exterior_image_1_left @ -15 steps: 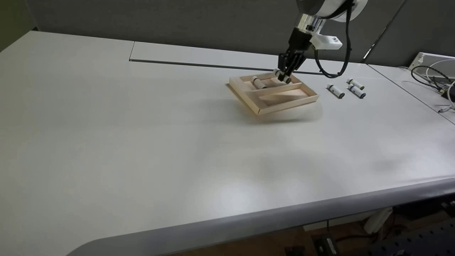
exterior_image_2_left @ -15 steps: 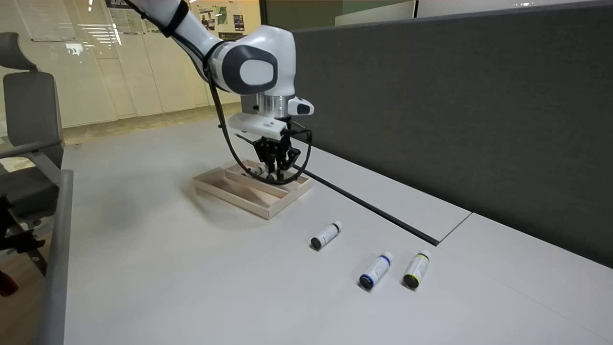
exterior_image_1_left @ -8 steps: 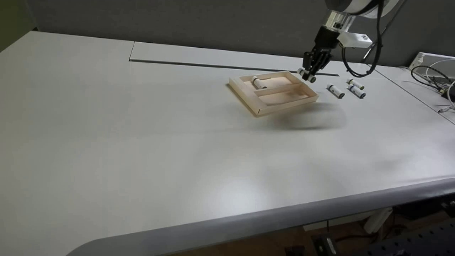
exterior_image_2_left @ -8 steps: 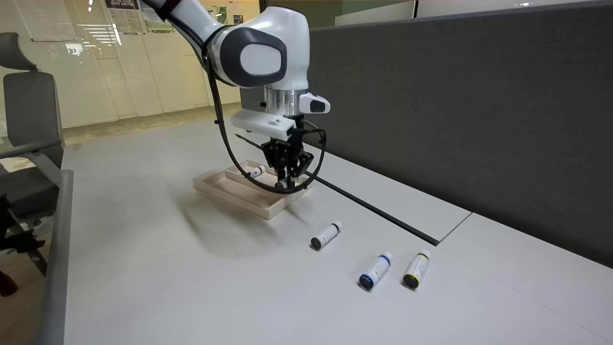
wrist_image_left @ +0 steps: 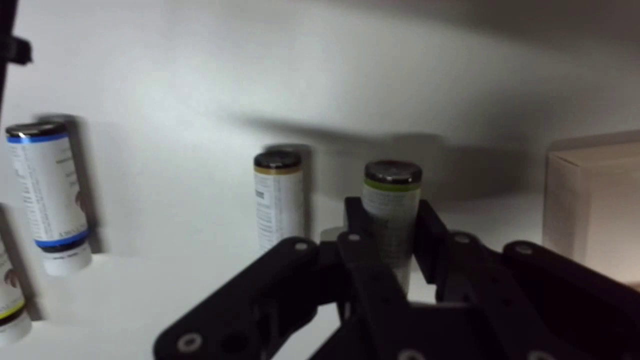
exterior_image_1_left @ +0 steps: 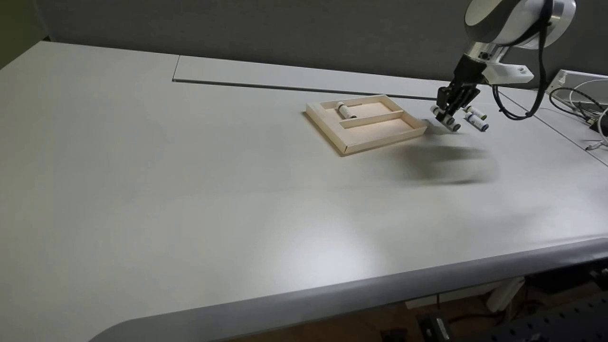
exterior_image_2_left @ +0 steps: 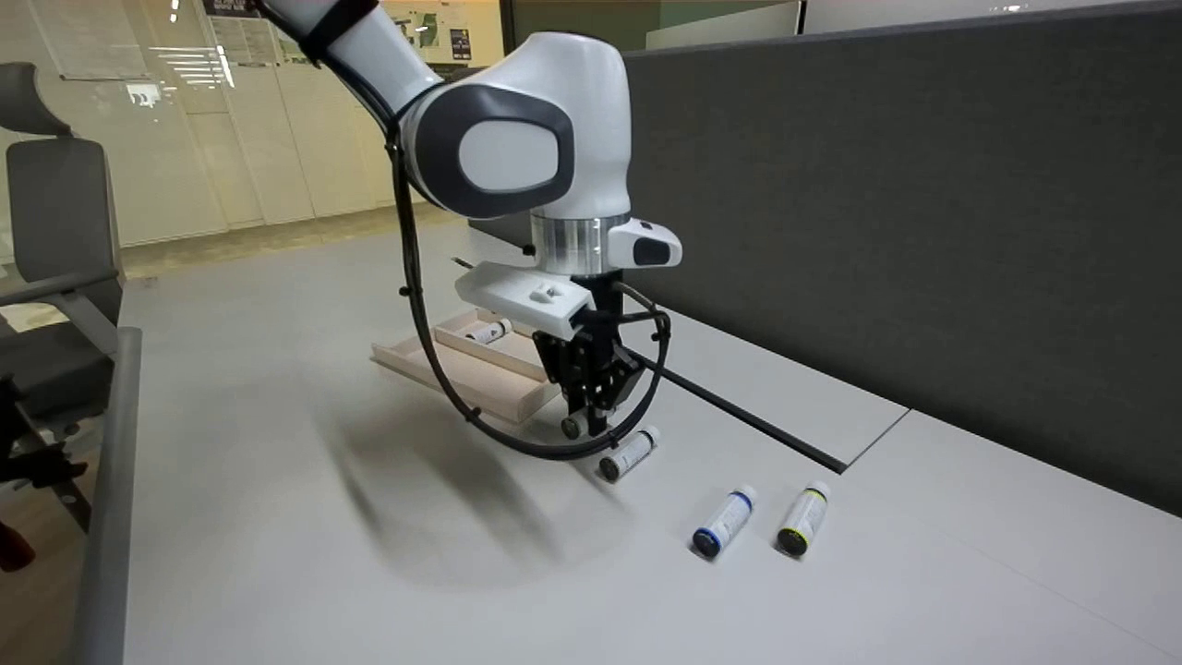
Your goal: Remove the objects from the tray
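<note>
A green-ringed bottle (wrist_image_left: 392, 192) was outside the tray (exterior_image_1_left: 384, 144), pinched by the gripper (wrist_image_left: 391, 217). One white bottle (exterior_image_1_left: 346, 110) lay in one part of the tray. On the table (exterior_image_1_left: 213, 213), a gold-ringed bottle (wrist_image_left: 280, 207) lay near the gripper; a blue-ringed bottle (exterior_image_2_left: 725, 524) and a yellow-ringed bottle (exterior_image_2_left: 803, 519) lay farther off.
</note>
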